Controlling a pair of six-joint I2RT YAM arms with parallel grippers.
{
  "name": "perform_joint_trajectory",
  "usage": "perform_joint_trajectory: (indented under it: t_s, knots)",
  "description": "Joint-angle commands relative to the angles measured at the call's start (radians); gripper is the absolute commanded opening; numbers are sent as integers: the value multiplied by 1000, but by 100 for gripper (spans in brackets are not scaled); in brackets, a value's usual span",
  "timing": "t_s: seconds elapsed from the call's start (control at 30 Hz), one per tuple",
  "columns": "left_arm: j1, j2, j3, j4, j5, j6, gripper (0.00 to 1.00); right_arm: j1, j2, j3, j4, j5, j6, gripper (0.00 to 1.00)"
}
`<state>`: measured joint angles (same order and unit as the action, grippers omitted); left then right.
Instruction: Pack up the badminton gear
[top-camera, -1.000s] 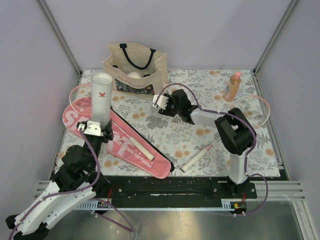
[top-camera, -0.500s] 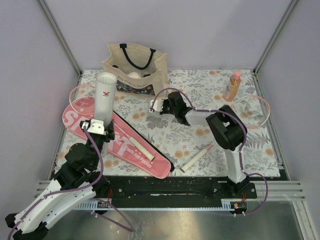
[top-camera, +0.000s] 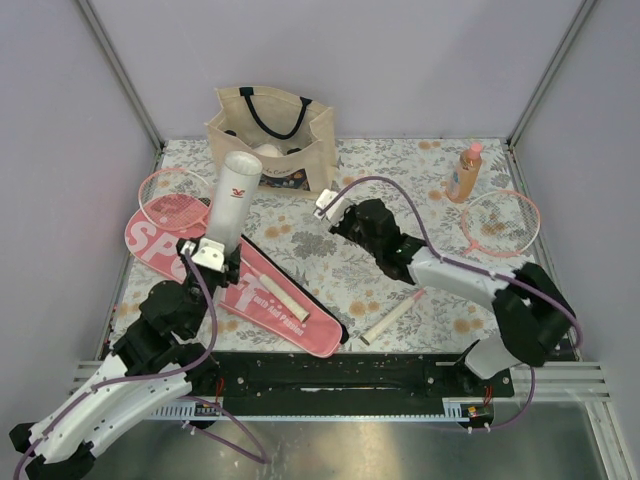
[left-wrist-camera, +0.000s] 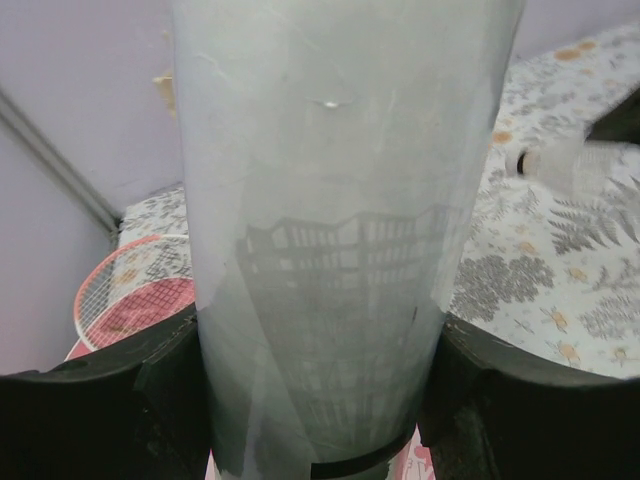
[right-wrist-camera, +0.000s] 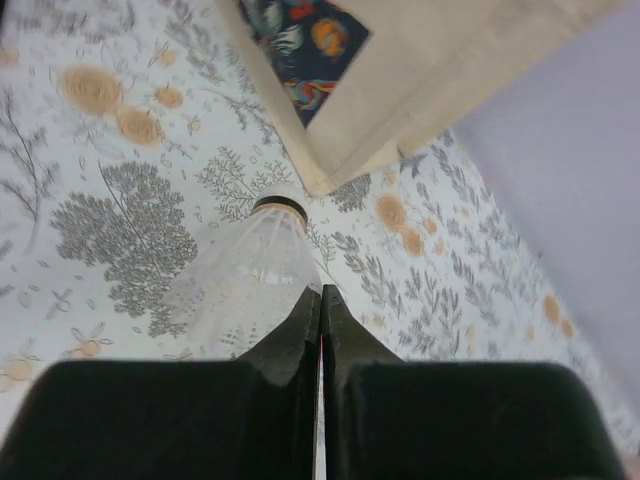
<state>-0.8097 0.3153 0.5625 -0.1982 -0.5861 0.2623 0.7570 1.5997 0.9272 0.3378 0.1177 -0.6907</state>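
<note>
My left gripper (top-camera: 210, 255) (left-wrist-camera: 320, 400) is shut on the long white tube (top-camera: 233, 198) (left-wrist-camera: 330, 230), which leans right with its top toward the tote. My right gripper (top-camera: 327, 207) (right-wrist-camera: 321, 295) is shut just in front of the tote, and the skirt edge of a white shuttlecock (right-wrist-camera: 245, 275) (top-camera: 322, 200) is pinched at its tips, cork pointing away. The pink SPORT case (top-camera: 240, 290) lies flat on the left with one pink-rimmed racket (top-camera: 168, 205) (left-wrist-camera: 125, 290) on it. The other racket (top-camera: 500, 218) lies on the right.
The beige tote (top-camera: 270, 135) (right-wrist-camera: 420, 70) stands at the back, close beyond my right fingertips. An orange bottle with a pink cap (top-camera: 465, 172) stands at the back right. A flowered cloth (top-camera: 370, 270) covers the table; metal frame posts stand at the corners.
My right gripper has closed from open to shut at the shuttlecock, and its arm has swung out to the right. The left gripper has tipped the tube rightward.
</note>
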Motion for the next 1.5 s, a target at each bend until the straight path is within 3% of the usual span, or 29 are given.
perform_joint_trajectory:
  t_s: [0.0,0.13,0.27,0.33,0.47,0.63,0.8,1.03,1.23,1.47]
  knots:
    - [3,63,59,-9,172,17,56,10,-213,45,-266,201,472,0]
    - [3,114,86,-52,306,67,56,1,-361,27,-412,197,684,0]
    - [4,146,92,-90,416,140,56,-102,-443,140,-658,107,912,0]
    - [3,183,105,-113,396,149,56,-203,-481,189,-770,-25,1020,0]
    - [4,199,85,-106,390,213,56,-395,-564,239,-835,-319,1128,0]
    - [3,121,-30,28,535,265,57,-490,-551,373,-919,-665,1166,0]
    - [4,126,-27,-7,504,308,57,-502,-541,415,-852,-981,1275,0]
    - [4,90,-52,-6,479,351,57,-504,-517,375,-689,-1174,1453,0]
    - [1,125,-44,6,500,361,56,-502,-517,302,-657,-1253,1462,0]
    - [3,171,-24,26,543,381,56,-479,-486,268,-654,-1241,1467,0]
